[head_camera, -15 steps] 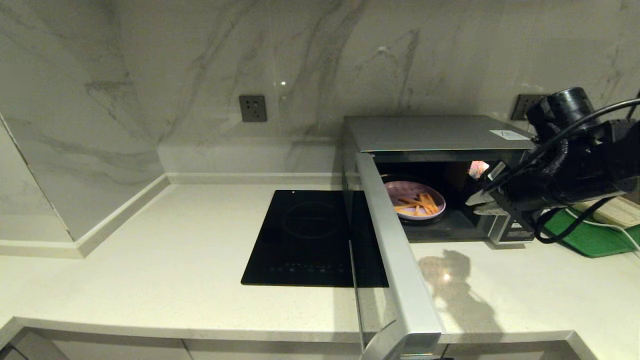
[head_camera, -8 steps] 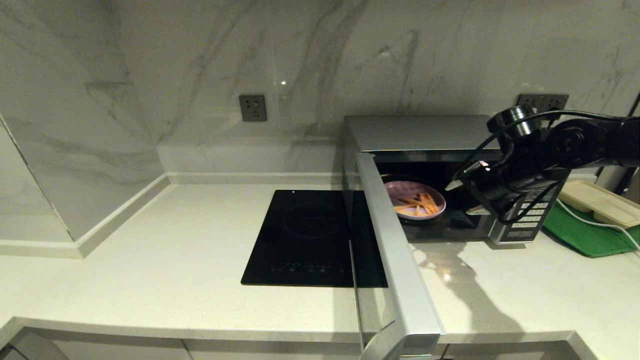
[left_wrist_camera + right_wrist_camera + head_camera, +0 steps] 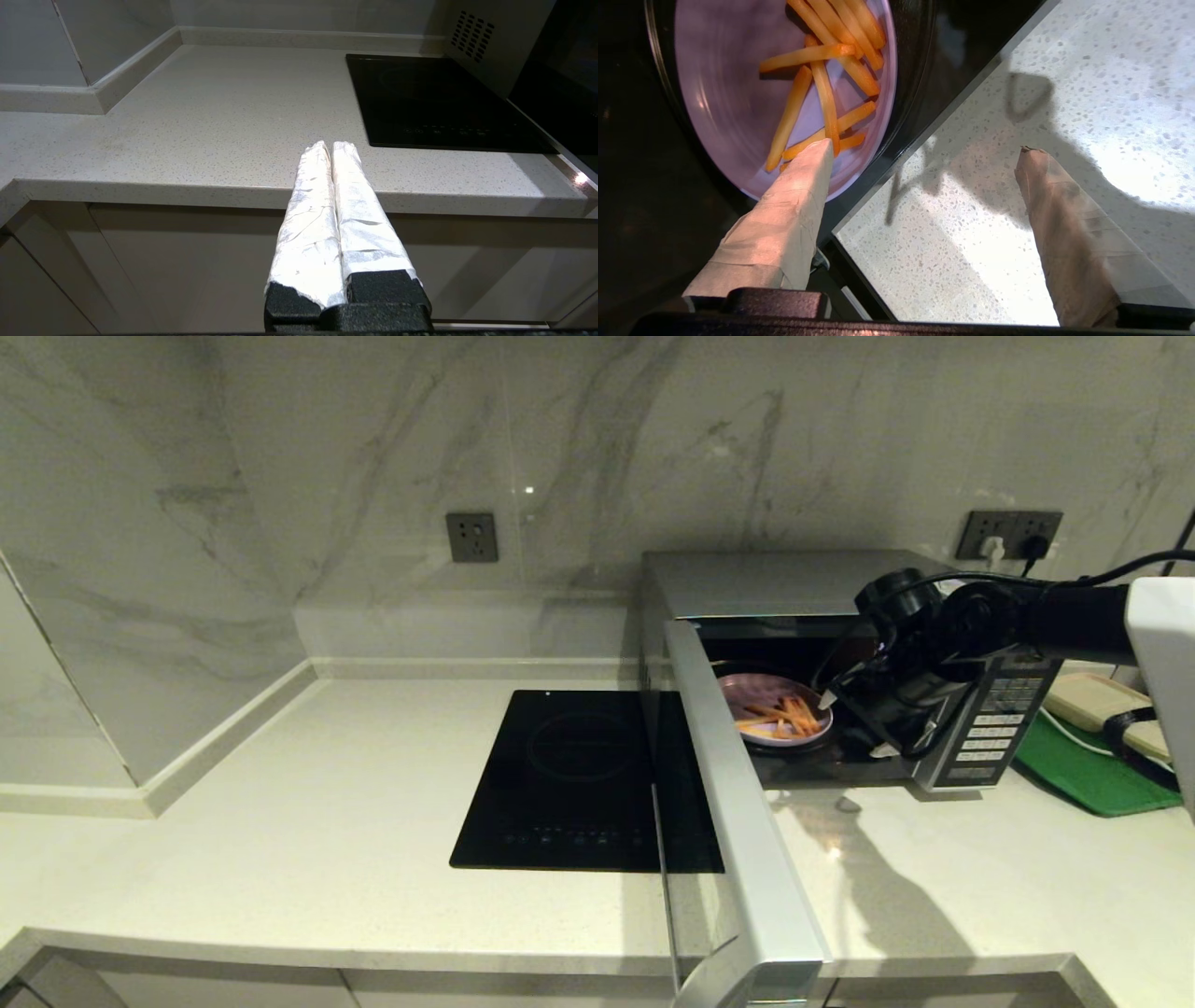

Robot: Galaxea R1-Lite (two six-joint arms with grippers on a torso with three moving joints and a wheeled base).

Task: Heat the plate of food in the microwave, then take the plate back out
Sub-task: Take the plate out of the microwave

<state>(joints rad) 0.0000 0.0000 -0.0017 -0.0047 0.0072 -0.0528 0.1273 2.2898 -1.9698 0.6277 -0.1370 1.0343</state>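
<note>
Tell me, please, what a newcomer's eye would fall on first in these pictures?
Probably the microwave at the back right of the counter, its door swung wide toward the camera, with the plate of food sitting inside. Next, the right claw, open at the oven's mouth, one fingertip over the plate's rim.

You see the microwave with its door swung wide toward you, the plate of food inside, and the right gripper at its mouth, fingers spread, beside the black cooktop.
</note>
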